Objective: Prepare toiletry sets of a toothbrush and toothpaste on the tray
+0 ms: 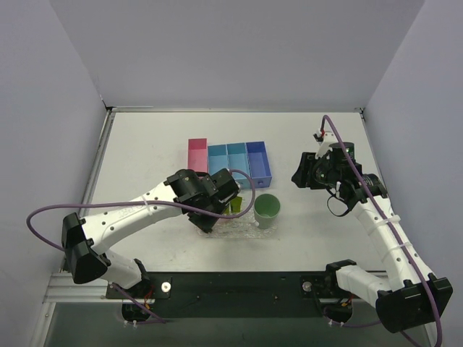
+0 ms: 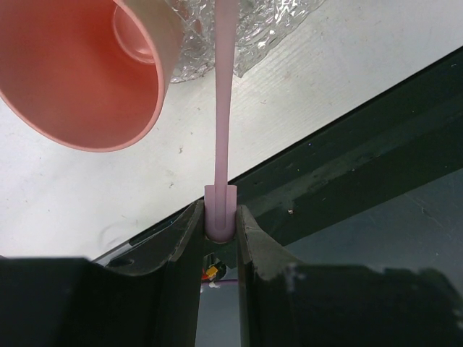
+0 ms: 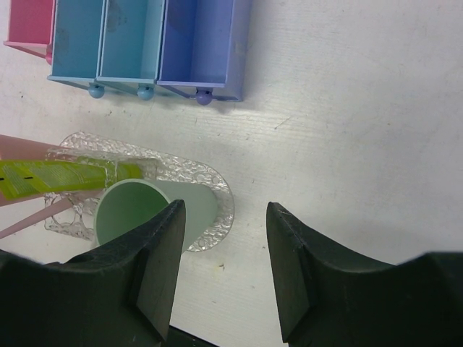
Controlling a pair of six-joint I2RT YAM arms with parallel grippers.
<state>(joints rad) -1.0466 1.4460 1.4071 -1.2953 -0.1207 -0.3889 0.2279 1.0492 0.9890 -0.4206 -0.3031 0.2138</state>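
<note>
The left gripper has its fingers clamped on the butt end of the pink toothbrush. The handle runs past a pink cup towards the bumpy clear tray. A toothpaste tube shows over the tray, beside a green cup. The right gripper hangs above the tabletop to the tray's right, fingers apart and empty.
</note>
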